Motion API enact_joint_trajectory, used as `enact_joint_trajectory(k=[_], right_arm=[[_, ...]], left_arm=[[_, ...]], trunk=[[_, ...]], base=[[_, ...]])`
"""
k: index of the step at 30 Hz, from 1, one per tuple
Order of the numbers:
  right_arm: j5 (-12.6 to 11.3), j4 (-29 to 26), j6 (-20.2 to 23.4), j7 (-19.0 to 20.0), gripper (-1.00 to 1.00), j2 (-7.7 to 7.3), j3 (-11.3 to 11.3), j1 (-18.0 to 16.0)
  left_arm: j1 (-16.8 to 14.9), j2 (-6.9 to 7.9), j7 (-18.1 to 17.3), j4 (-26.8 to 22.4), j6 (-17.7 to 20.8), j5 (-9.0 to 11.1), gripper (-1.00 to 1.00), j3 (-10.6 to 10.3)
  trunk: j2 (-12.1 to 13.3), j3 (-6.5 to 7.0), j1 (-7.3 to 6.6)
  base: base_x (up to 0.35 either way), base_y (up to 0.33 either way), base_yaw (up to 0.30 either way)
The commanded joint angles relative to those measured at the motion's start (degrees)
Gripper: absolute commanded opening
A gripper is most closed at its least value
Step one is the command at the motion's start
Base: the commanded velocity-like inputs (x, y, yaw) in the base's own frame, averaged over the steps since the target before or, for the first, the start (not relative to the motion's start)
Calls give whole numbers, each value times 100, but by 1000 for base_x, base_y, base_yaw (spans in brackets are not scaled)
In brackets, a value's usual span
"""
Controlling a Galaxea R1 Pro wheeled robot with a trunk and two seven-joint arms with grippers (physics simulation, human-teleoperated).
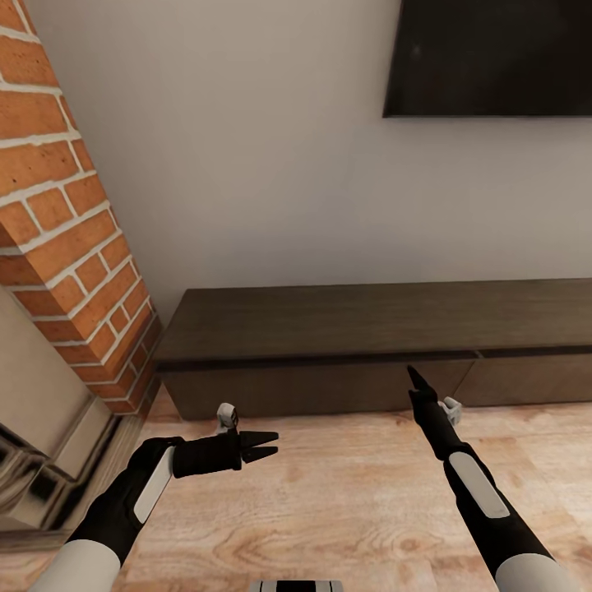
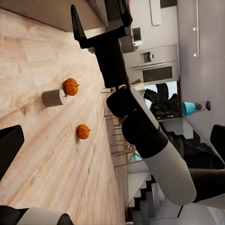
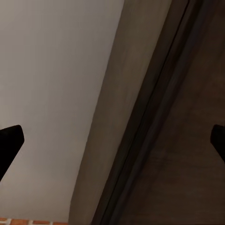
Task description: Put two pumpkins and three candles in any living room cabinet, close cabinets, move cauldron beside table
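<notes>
My left gripper (image 1: 267,445) hung spread and empty over the floor; in its wrist view two pumpkins (image 2: 71,86) and a candle (image 2: 52,98) sat on the boards. My right gripper (image 1: 413,378) – fingers apart – pointed at the shut cabinet (image 1: 329,386); I judged it should catch a front's top edge squarely, then pull straight

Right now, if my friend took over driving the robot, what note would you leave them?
Left gripper: open, empty, hanging over the floor.
Right gripper: empty, pointing at the cabinet; looks open in the right wrist view.
Cabinet fronts all look shut in the head view.
Two pumpkins and one candle sit on the floor, seen by the left wrist camera.
Nothing stored yet as far as I see. Left: open the cabinet, put pumpkins and candles in, shut it, then move the cauldron.
</notes>
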Motion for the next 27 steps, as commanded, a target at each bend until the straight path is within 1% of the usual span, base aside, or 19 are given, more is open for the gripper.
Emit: enact_joint_trajectory(k=[1, 17, 20, 22, 24, 27], right_arm=[[-59, 5, 26, 22, 100, 0, -2, -2], [-69, 15, 40, 27, 100, 0, -2, -2], [-184, 15, 48, 31, 100, 0, -2, -1], [-377, 19, 51, 37, 100, -3, 3, -2], [-486, 21, 51, 47, 100, -6, 5, -2], [-565, 24, 52, 71, 100, -8, 6, -2]], left_arm=[[-3, 6, -5, 0, 37, 20, 100, -12], [-3, 6, -4, 2, 36, 23, 100, -13], [-3, 8, -7, 3, 37, 23, 100, -13], [-3, 8, -8, 3, 35, 23, 100, -13], [-3, 9, -8, 3, 36, 23, 100, -13], [-3, 6, -9, 3, 36, 23, 100, -13]], trunk=[[-2, -4, -1], [-2, -4, -1], [-2, -4, -1], [-2, -4, -1], [-2, -4, -1], [-2, -4, -1]], base=[[37, 12, 0], [48, 2, 0], [16, 0, 0], [9, 0, 0], [62, 0, 0], [151, 0, 0]])
